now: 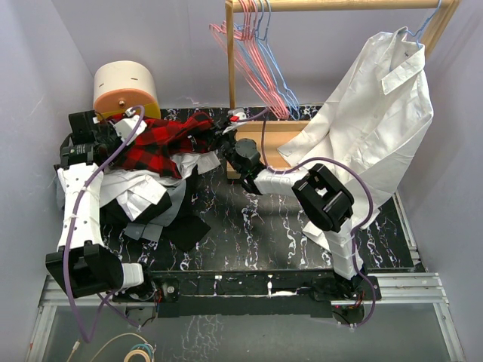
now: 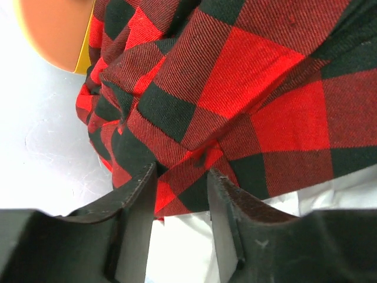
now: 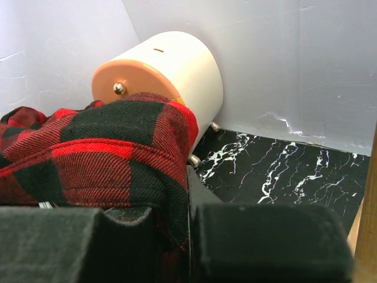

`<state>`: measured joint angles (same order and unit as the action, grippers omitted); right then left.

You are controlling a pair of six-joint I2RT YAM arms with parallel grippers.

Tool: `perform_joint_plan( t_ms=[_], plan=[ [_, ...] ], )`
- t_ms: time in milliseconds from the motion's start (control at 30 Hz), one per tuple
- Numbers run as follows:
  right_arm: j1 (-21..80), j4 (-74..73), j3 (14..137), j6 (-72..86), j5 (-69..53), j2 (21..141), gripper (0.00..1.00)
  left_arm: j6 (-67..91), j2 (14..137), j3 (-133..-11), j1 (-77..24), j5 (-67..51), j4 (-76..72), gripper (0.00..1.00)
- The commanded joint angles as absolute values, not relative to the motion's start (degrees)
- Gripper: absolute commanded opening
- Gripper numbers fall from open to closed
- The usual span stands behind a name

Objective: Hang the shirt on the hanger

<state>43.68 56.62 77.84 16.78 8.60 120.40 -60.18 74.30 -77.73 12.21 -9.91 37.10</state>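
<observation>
The red-and-black check shirt [image 1: 162, 139] lies bunched at the back left on a pile of garments. It fills the left wrist view [image 2: 247, 88] and shows in the right wrist view [image 3: 106, 147]. My left gripper [image 1: 123, 132] is open at the shirt's left end; its fingertips [image 2: 141, 188] stand apart with the shirt's lower edge between them, not pinched. My right gripper [image 1: 216, 143] is shut on the shirt's right edge, with the cloth clamped between its jaws [image 3: 188, 177]. The light-blue hanger [image 1: 278, 72] hangs on the wooden rail among pink ones, apart from both grippers.
A cream and orange cylinder [image 1: 124, 87] stands behind the shirt. White and dark garments [image 1: 143, 200] lie under it. Pink-red hangers [image 1: 241, 53] hang on the wooden rack [image 1: 230, 75]. A large white collared shirt [image 1: 377, 113] hangs at the right.
</observation>
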Motion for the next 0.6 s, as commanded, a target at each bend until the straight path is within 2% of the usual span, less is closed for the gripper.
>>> perform_joint_plan(
  t_ms=[0,33,100,233,433,467,567],
  plan=[
    [42.6,60.8,77.2,17.3,8.4,115.6,0.08,-60.1,74.0,-77.6,12.2,-11.8,35.6,0.45],
    [42.6,60.7,77.2,17.3,8.2,115.5,0.08,-60.1,73.9,-77.7,12.3,-12.1,35.8,0.49],
    [42.6,60.6,77.2,17.3,7.8,115.3,0.08,-59.6,73.6,-77.2,12.3,-11.9,33.9,0.51],
    [42.6,61.3,76.7,17.6,6.0,115.2,0.08,-58.0,73.2,-75.8,12.3,-10.8,27.6,0.45],
    [42.6,61.4,75.8,18.7,6.8,115.0,0.08,-58.1,74.4,-75.8,12.2,-13.3,29.8,0.38],
    [42.5,61.5,75.8,18.8,7.2,115.0,0.08,-58.3,74.5,-75.6,12.2,-13.7,29.8,0.34],
    [42.5,61.5,76.0,19.0,7.6,114.9,0.08,-58.6,75.8,-77.2,12.2,-14.8,32.5,0.07]
  ],
)
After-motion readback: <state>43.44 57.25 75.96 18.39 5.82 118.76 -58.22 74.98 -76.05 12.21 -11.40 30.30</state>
